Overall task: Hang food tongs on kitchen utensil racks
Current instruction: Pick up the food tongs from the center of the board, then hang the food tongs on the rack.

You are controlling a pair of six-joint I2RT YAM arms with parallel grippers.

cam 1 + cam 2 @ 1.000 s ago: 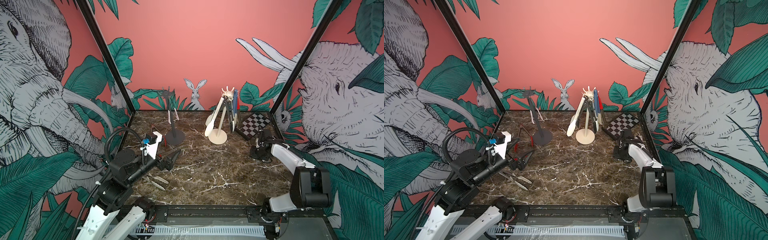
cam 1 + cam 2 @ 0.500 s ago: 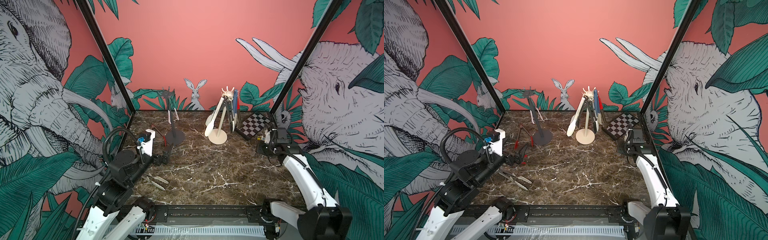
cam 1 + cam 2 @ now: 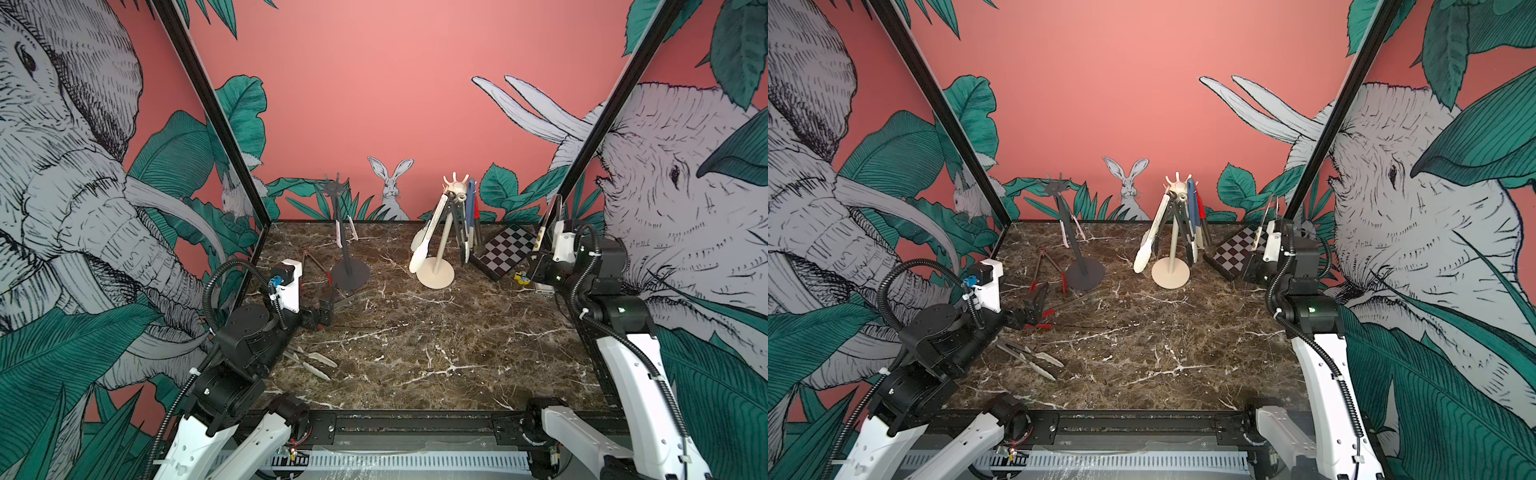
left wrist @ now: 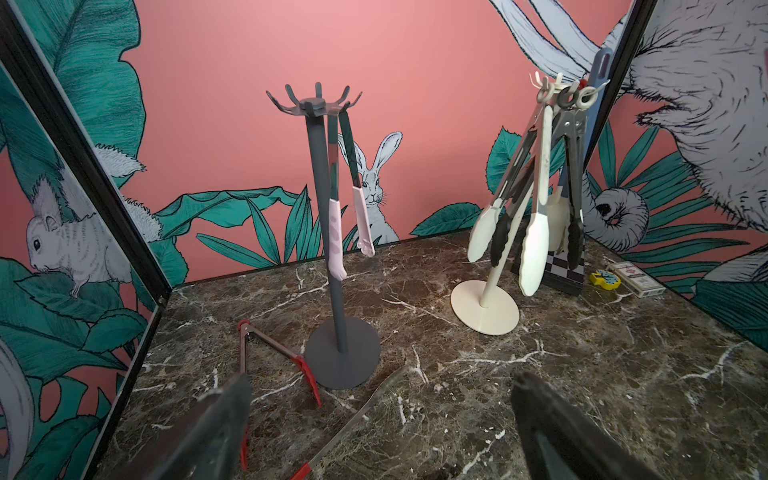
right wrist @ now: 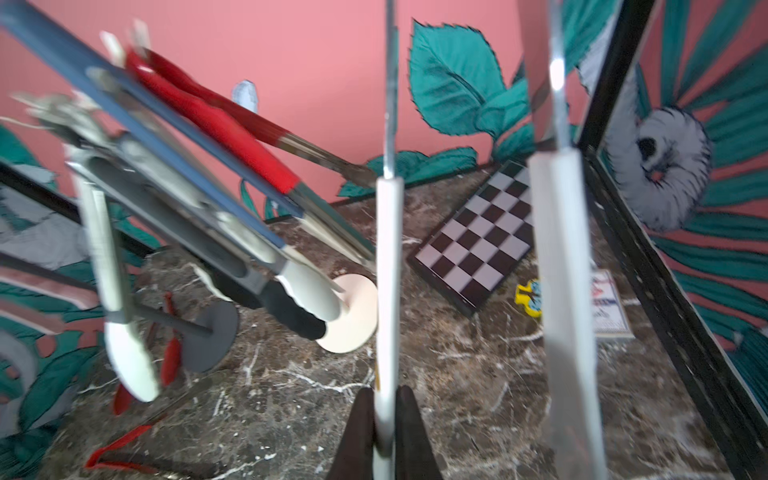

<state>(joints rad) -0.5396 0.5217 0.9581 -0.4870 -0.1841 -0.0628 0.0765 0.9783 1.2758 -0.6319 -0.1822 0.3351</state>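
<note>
The right gripper (image 5: 382, 415) clamped one arm of white tongs (image 5: 388, 249) near the table's (image 3: 415, 353) far right corner; the left gripper (image 4: 382, 386) stood wide open.

In the right wrist view, blur smears the hung tongs (image 5: 208, 199) on the cream rack (image 5: 357, 328), and its crown is only a blur. The white tongs (image 5: 388, 270) pinched in the right gripper (image 5: 385, 392) run off the top edge, so their hinge is unseen. Their other arm covers part of the card box (image 5: 609, 307) and of a yellow thing (image 5: 524, 297) beside it, which is too small to name. In the left wrist view the left gripper (image 4: 382, 380) is blurred and cut off by the bottom edge. One finger (image 4: 224, 415) hides part of the red tongs (image 4: 307, 376), well apart from the cream rack. Only a sliver of the checkerboard (image 4: 567, 274) shows behind that rack.
</note>
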